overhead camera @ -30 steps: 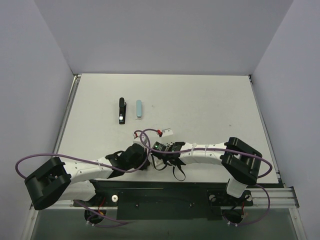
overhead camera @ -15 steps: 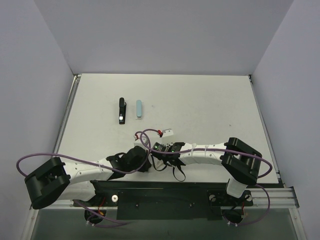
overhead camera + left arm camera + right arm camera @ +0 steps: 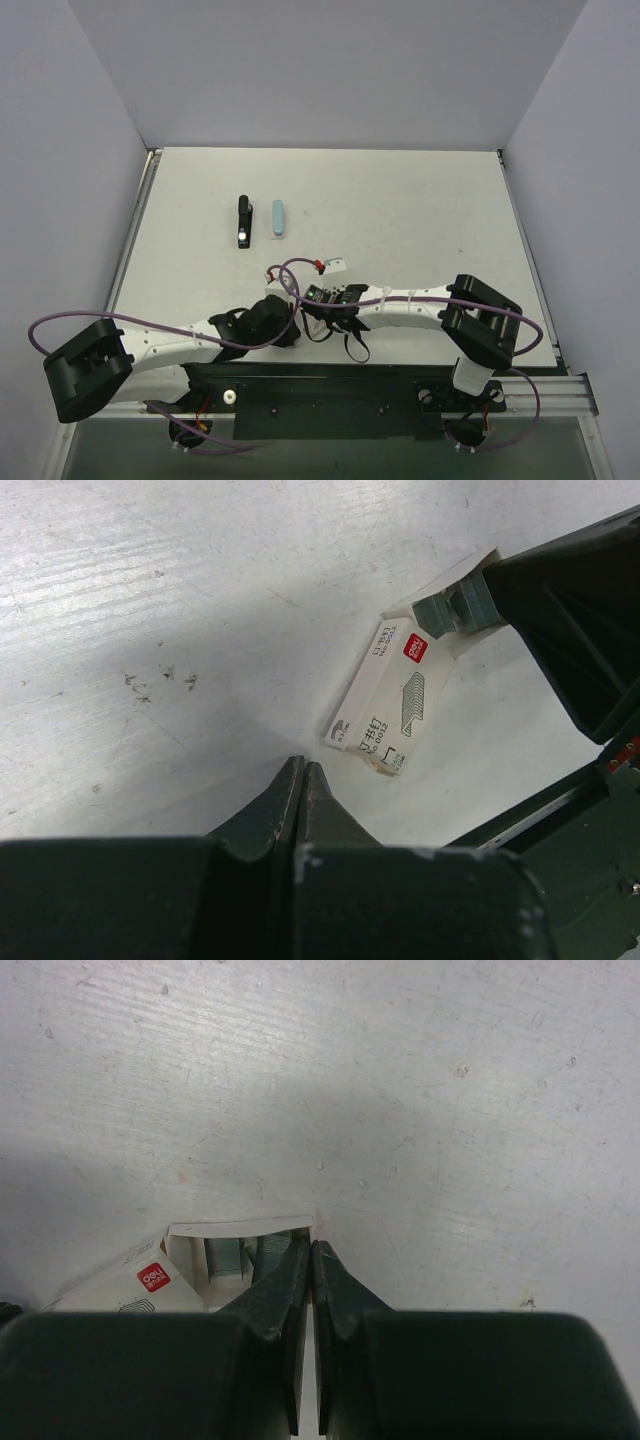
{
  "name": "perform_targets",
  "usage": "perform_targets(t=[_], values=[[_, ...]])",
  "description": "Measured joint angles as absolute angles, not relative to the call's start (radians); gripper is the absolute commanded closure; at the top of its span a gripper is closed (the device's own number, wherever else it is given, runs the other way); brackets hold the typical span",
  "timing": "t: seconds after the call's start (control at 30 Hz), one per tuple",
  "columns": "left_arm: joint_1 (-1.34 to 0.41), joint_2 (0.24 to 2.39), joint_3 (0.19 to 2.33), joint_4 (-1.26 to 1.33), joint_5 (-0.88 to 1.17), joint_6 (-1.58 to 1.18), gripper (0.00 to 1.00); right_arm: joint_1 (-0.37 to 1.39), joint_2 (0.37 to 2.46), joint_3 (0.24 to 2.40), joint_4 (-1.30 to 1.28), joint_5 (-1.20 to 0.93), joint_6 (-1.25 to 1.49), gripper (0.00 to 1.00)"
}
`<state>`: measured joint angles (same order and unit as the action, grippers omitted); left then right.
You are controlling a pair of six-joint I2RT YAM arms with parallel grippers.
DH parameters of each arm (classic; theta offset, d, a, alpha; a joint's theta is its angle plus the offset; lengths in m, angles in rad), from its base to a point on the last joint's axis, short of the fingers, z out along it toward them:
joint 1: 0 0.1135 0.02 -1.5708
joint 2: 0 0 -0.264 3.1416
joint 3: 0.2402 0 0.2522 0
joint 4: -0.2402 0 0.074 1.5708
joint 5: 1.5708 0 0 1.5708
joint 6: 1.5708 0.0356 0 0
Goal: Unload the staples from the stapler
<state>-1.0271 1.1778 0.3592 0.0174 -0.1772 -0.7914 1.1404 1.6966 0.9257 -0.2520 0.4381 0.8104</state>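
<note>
Tabletop (image 3: 400, 200) white, scuffed; pale lilac walls (image 3: 320, 70) on three sides. Over the last second left arm's elbow (image 3: 85, 372) drifted farther from the stapler (image 3: 241, 221), which stayed put. It lay well apart from, and beyond, left gripper (image 3: 303, 770) and right gripper (image 3: 305, 1250), the left shut and empty, the right pinching the edge of an open staple box (image 3: 390, 712).
</note>
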Motion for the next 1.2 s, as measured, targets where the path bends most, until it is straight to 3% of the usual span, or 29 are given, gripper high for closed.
perform_targets(t=[1.2], values=[[-1.033,1.280,0.406,0.089,-0.203,-0.806,1.00,1.146,1.672,0.894,-0.253,0.440,0.820,1.00]])
